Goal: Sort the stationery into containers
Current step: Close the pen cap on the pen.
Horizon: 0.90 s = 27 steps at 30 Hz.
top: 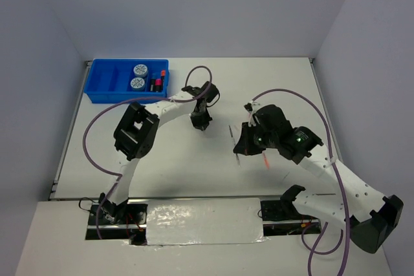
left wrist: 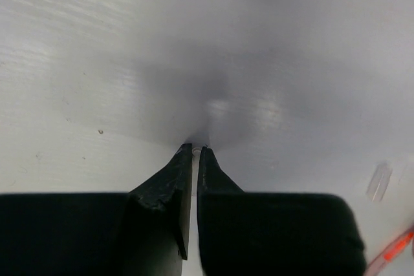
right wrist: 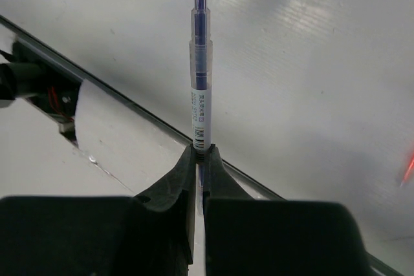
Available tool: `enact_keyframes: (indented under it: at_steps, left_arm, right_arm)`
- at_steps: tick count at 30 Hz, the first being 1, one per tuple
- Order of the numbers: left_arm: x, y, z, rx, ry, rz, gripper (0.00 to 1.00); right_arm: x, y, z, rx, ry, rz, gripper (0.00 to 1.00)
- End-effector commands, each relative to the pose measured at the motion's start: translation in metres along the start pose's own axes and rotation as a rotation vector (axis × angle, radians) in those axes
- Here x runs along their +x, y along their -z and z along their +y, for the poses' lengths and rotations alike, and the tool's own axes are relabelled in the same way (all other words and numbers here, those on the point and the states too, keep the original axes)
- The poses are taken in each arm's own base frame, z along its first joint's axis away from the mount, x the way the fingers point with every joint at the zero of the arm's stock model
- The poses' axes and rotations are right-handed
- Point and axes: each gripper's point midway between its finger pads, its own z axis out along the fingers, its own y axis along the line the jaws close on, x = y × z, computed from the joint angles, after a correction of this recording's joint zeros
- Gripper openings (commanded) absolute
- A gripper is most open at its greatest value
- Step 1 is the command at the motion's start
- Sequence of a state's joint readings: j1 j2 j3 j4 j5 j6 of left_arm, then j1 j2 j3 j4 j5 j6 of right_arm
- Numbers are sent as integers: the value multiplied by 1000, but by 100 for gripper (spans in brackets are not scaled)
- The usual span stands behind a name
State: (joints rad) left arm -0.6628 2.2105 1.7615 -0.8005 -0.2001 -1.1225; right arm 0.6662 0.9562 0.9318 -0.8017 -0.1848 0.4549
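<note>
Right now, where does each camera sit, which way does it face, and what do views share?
Top external: above, behind the bases, facing down at the table and blue tray; both arms show.
Left wrist: on that wrist, facing down at bare table; jaws show.
Right wrist: on that wrist, facing along a gripped blue pen toward the table's near edge; jaws show.
Shared: top and right wrist show the right jaws.

Table ctr open; blue tray blocks far-left corner; orange pen right of ctr.
</note>
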Motion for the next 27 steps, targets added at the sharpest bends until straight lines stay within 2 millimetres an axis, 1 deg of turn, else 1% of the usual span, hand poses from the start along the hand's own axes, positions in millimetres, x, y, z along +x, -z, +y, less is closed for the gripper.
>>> enact_keyframes:
  at_steps: [1,2,3,4,5,6,7,8,9,10,11,12,13,14,15,16,17,18,20,22,25,27]
  left_arm:
    - [13,35,-21,175,-69,27,0]
    - [7,49,-28,232,-86,2,0]
    - [1,76,-33,313,-97,-32,0]
    - [-7,95,-50,420,-107,-69,0]
    - [-9,109,-55,472,-124,-87,0]
    - [-13,139,-66,594,-135,-122,0]
    - [-14,155,-70,653,-147,-140,0]
    - [-9,157,-66,685,-164,-142,0]
    - [-13,189,-67,773,-170,-185,0]
    - [-16,215,-78,888,-179,-232,0]
    - [-17,229,-78,943,-184,-258,0]
    - [-15,250,-68,999,-191,-299,0]
    - [-19,274,-72,1088,-202,-357,0]
    - [-18,294,-63,1138,-212,-398,0]
    - [-18,306,-60,1175,-222,-423,0]
    - [-20,325,-59,1232,-242,-475,0]
    - [-18,340,-52,1268,-250,-498,0]
    - [-18,348,-50,1289,-259,-519,0]
    - [-17,373,-44,1357,-279,-571,0]
    - [-18,390,-38,1388,-296,-618,0]
    - [-16,404,-35,1411,-331,-642,0]
    - [-15,407,-35,1416,-351,-639,0]
  right_arm:
    - [-21,11,26,-163,-3,-103,0]
    - [-25,13,33,-206,8,-135,0]
    - [-27,13,34,-216,5,-146,0]
    - [-28,13,35,-223,-8,-158,0]
    - [-31,11,36,-233,-10,-180,0]
    - [-32,11,35,-235,-34,-188,0]
    - [-34,9,37,-248,-41,-205,0]
    - [-37,9,38,-259,-48,-216,0]
    - [-38,10,40,-268,-67,-221,0]
    - [-44,14,44,-289,-67,-252,0]
    - [-47,18,48,-307,-69,-271,0]
    - [-50,24,54,-337,-75,-282,0]
    - [-59,36,65,-388,-56,-328,0]
    - [-63,44,71,-413,-49,-348,0]
    - [-65,50,76,-439,-52,-358,0]
    - [-70,59,82,-466,-41,-391,0]
    - [-72,62,84,-473,-44,-401,0]
    - [-73,63,86,-478,-43,-398,0]
    - [-73,60,89,-494,-41,-382,0]
    - [-71,59,95,-536,-33,-366,0]
    - [-70,62,104,-567,2,-363,0]
    - [-72,67,109,-579,23,-370,0]
